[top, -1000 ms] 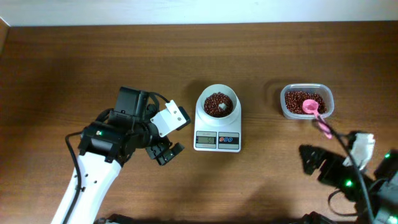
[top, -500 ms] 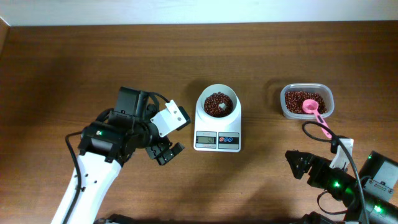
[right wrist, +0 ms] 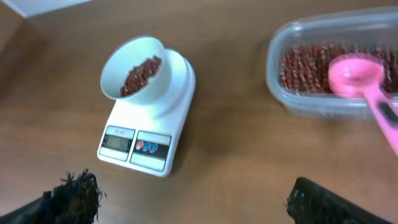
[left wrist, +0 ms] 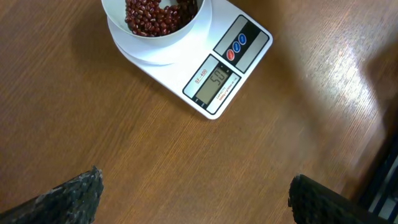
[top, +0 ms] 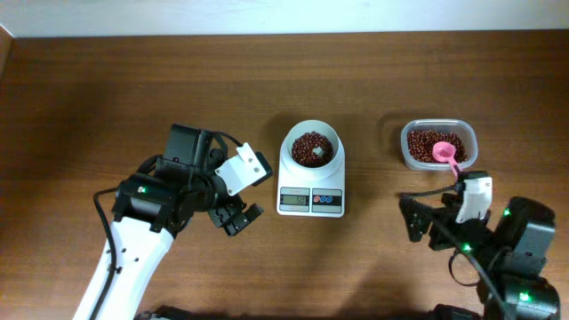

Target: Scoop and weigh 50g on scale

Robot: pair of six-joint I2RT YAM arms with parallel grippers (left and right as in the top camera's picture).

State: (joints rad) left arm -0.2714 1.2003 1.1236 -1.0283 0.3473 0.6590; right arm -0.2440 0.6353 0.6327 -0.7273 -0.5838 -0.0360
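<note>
Worktop (top: 89,89), wood: 1.
Tools: 2. Left tool (top: 236,216) and right tool (top: 428,227) both spread wide, empty.
Scale (top: 311,191): 1, mid-worktop, carrying bowl (top: 291,142) of red beans (top: 311,147).
Clear tub (top: 404,151): 1, right of scale.
Pink scoop (top: 444,153): 1, in tub.

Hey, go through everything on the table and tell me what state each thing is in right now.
Scale: switched on, display lit, bowl sitting on it.
Bowl: upright, partly filled with red beans.
Tub: uncovered, holding red beans.
Scoop: head resting in the tub, handle over the rim, not held.
Left gripper: open, empty.
Right gripper: open, empty.
</note>
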